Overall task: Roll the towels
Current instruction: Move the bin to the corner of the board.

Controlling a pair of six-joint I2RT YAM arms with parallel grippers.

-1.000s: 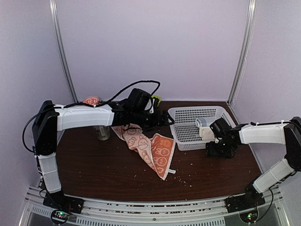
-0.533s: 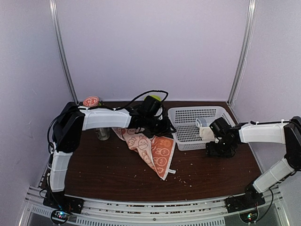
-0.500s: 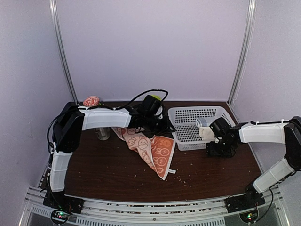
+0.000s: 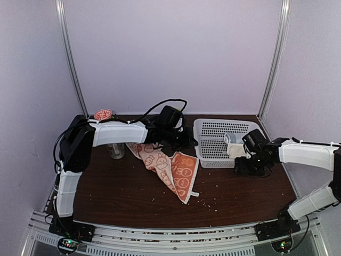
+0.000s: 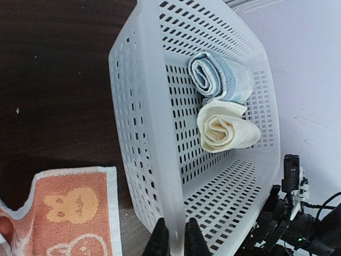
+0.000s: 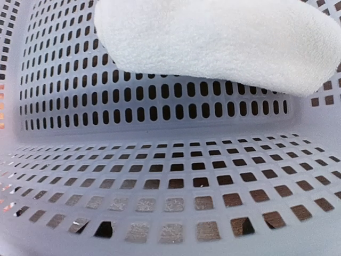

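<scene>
Fingertips (image 5: 161, 241) of the left gripper (image 5: 175, 240) are closed on the rim of the white perforated basket (image 5: 152, 106), whose wall is pinched between them. The orange rabbit-print towel (image 4: 171, 166) lies unrolled on the table (image 4: 117, 186), just beside those fingers and outside the basket, its long axis running from far left to near right. It is judged nearer the left arm. The right gripper (image 4: 240, 155) sits at the basket's opposite side by the cream roll (image 5: 226, 128); its fingers are parted.

open tabletop (image 4: 117, 186) in front, basket (image 4: 212, 145) and towel (image 4: 178, 170) behind
</scene>
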